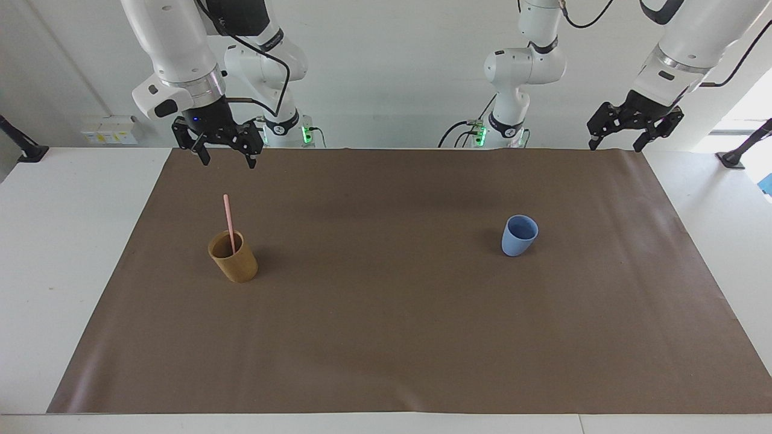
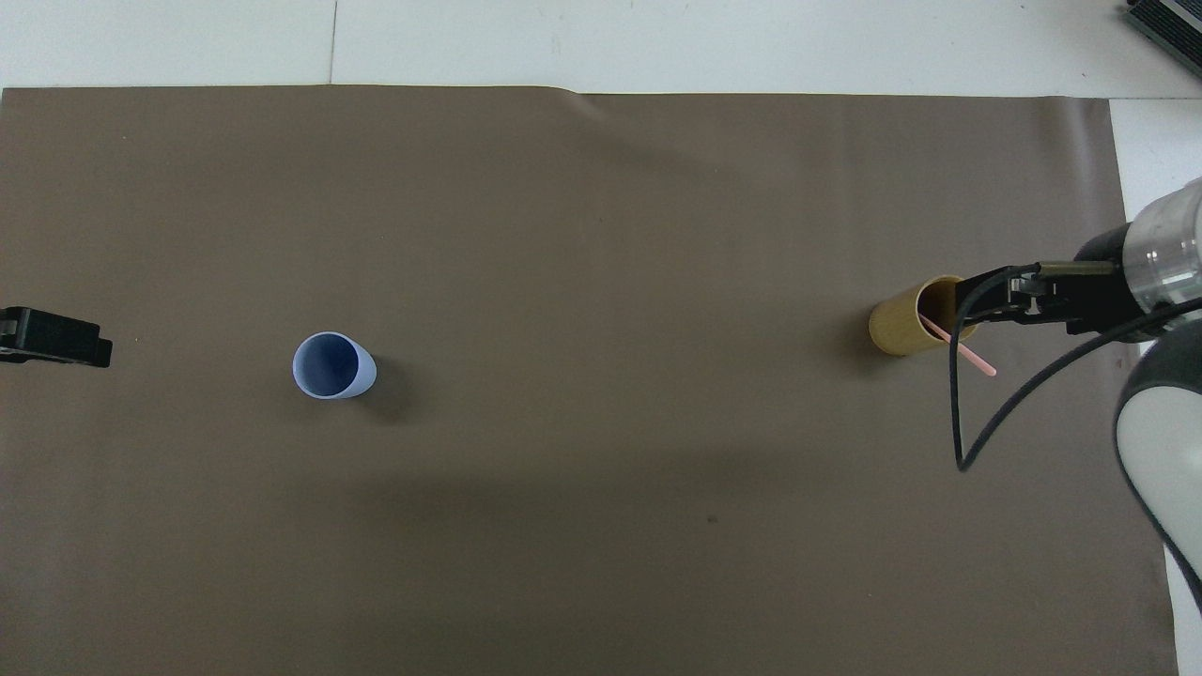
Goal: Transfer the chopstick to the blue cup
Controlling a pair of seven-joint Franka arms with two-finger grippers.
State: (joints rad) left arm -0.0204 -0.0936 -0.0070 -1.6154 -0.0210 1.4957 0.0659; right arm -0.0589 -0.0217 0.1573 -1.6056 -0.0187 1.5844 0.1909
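Chopstick stands in the tan cup, leaning against its rim with the upper half sticking out above it. That tan cup sits on the brown mat toward the right arm's end of the surface. The blue cup stands upright on the same mat toward the left arm's end, well apart from the tan cup and about as near to the robots as it is; nothing is in it.

The right gripper hangs in the air over the mat toward the right arm's end, above the tan cup and the chopstick and clear of both. Its fingers point down and are spread wide, holding nothing. In the overhead view the right gripper overlaps the mouth of the tan cup, with the chopstick slanting out from under it.

The left gripper waits in the air over the mat toward the left arm's end, well apart from the blue cup. Its fingers are also spread wide and hold nothing. In the overhead view only part of it shows at the frame's edge, beside the blue cup.
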